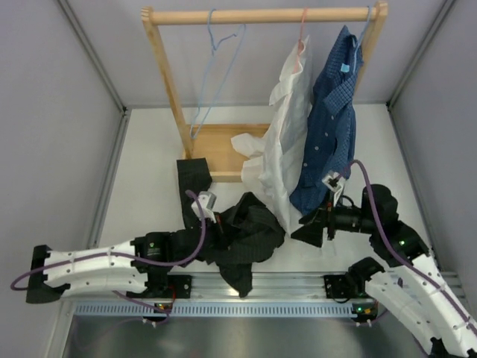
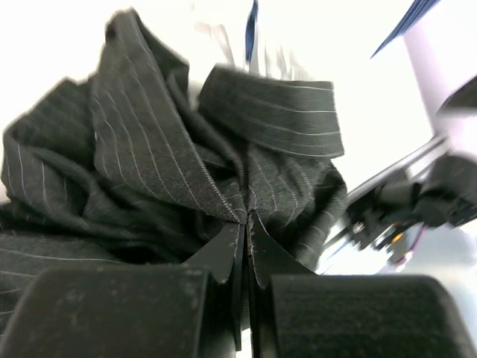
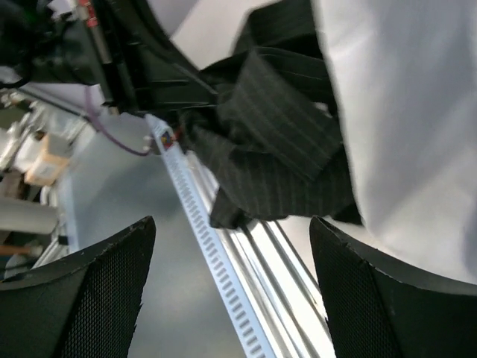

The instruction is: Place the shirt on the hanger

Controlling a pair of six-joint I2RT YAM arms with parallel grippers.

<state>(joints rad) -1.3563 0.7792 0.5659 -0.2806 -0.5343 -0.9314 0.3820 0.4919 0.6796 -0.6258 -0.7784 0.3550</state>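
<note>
Black pinstriped shirt (image 1: 242, 239) crumpled on surface (image 1: 149, 164) near arm bases; light-blue hanger (image 1: 216, 67) hangs bare on rack (image 1: 168, 82). Left claw (image 2: 246, 224) pinched on a fabric fold, right claw (image 3: 231, 224) spread, empty. Best: right takes collar (image 2: 272, 112), then lift apart to unfurl

Black pinstriped shirt (image 1: 242, 235); light-blue hanger (image 1: 216, 67)

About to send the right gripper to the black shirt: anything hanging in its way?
Partly. The white shirt hangs with its lower edge between the open right gripper and the black shirt; in the right wrist view it fills the right side, while black cloth shows straight ahead.
</note>
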